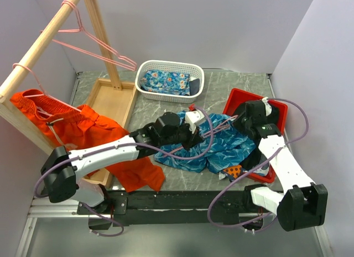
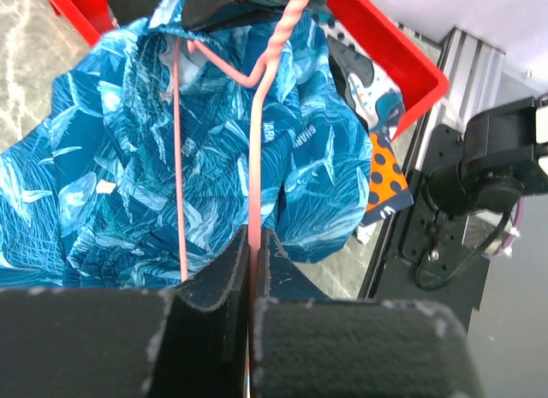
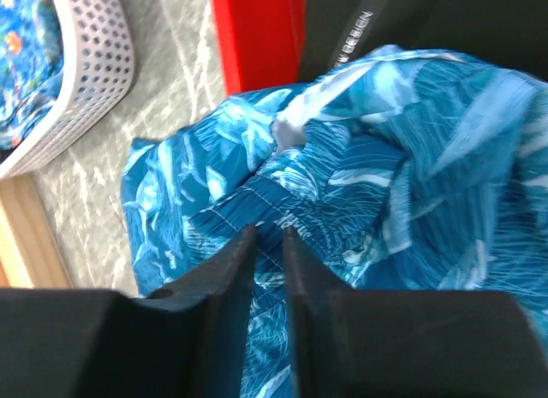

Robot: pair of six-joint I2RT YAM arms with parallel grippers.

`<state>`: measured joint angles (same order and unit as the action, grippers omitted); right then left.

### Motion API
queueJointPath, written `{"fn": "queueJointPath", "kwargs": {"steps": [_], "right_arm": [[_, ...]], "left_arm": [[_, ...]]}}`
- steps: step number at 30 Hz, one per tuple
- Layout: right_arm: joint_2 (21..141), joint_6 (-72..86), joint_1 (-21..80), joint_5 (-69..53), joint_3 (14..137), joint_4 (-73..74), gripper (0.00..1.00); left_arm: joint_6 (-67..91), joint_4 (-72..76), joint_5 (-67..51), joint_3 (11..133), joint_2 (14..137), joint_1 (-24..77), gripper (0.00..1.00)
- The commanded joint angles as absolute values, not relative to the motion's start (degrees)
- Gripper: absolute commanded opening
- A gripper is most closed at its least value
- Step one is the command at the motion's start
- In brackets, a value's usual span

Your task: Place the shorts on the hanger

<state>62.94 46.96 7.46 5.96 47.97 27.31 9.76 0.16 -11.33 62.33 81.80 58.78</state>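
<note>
The blue leaf-print shorts (image 1: 221,146) lie crumpled on the grey table, partly over the edge of the red bin (image 1: 243,96). They fill the left wrist view (image 2: 111,158) and the right wrist view (image 3: 411,158). A pink wire hanger (image 2: 254,158) lies across them, also seen from above (image 1: 217,127). My left gripper (image 1: 192,131) (image 2: 254,231) is shut on one wire of the hanger. My right gripper (image 1: 241,124) (image 3: 268,231) is at the shorts' far edge by the bin, its jaws nearly together with a fold of the shorts between them.
A white basket (image 1: 145,74) holds a flowered blue cloth (image 1: 166,80). Orange shorts (image 1: 83,130) hang from the wooden rack (image 1: 44,36) at the left with spare pink hangers (image 1: 99,47). A wooden tray (image 1: 110,102) lies beneath. An orange dotted cloth (image 2: 385,180) hangs out over the bin's edge.
</note>
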Motion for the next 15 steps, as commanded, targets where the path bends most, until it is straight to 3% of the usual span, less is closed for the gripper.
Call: {"fn": "queueJointPath", "kwargs": {"steps": [1, 9, 15], "right_arm": [[63.5, 45.8, 7.2, -0.7, 53.1, 24.9, 0.20], [62.7, 42.9, 9.0, -8.6, 64.0, 28.0, 0.03], [64.4, 41.1, 13.4, -11.7, 75.0, 31.1, 0.00]], "left_arm": [[11.5, 11.9, -9.0, 60.2, 76.6, 59.0, 0.01], [10.5, 22.6, -0.2, 56.8, 71.8, 60.7, 0.01], [9.9, 29.4, 5.2, 55.4, 70.6, 62.7, 0.01]]}}
